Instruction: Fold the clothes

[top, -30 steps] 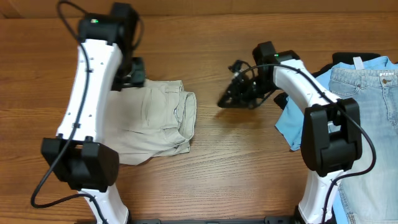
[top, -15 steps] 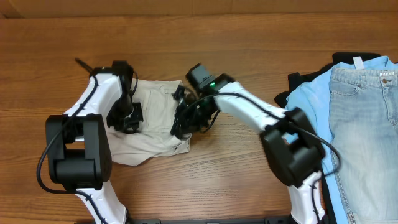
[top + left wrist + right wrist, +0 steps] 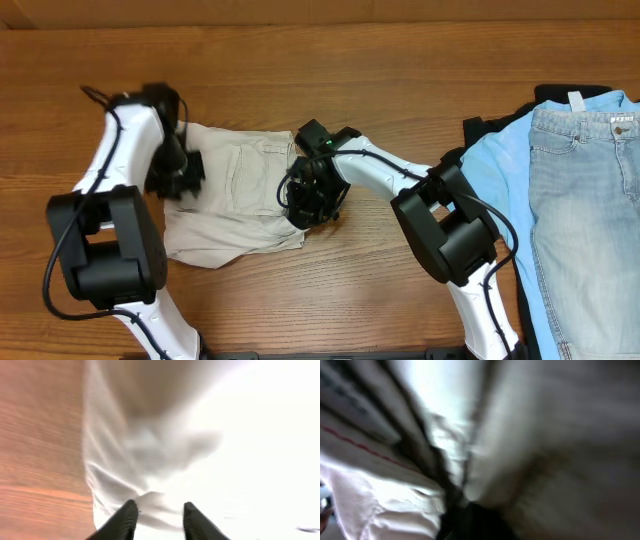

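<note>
1. Overhead, I see the beige shorts [image 3: 240, 190] lying loosely bunched on the wooden bench [image 3: 360, 70], left of centre. A thicker, folded edge is on their right side and a looser flap spreads toward the near left.
2. My left claw [image 3: 178, 172] sits at the far-left edge of the shorts, right where the cloth meets bare wood.
3. On the left wrist view, the two dark fingers [image 3: 125, 517] stand apart, with pale, creased cloth showing in the gap between them. The jaws are parted, and I cannot tell whether they have pinched any fabric. Bench wood runs down the left side of that view.
4. My right claw [image 3: 312, 200] is down on the right edge of the shorts, at the thick folded part and touching the cloth.
5. The right wrist view is heavily blurred. Pale fabric fills almost all of it, with only a dark shape at the bottom edge, so I cannot tell whether that claw is parted or closed.
6. At the right end of the bench, light blue jeans [image 3: 585, 200] lie on top of a sky-blue shirt [image 3: 490, 170]. Both are well apart from the shorts, and a dark item [image 3: 560, 92] peeks out at their far edge.
</note>
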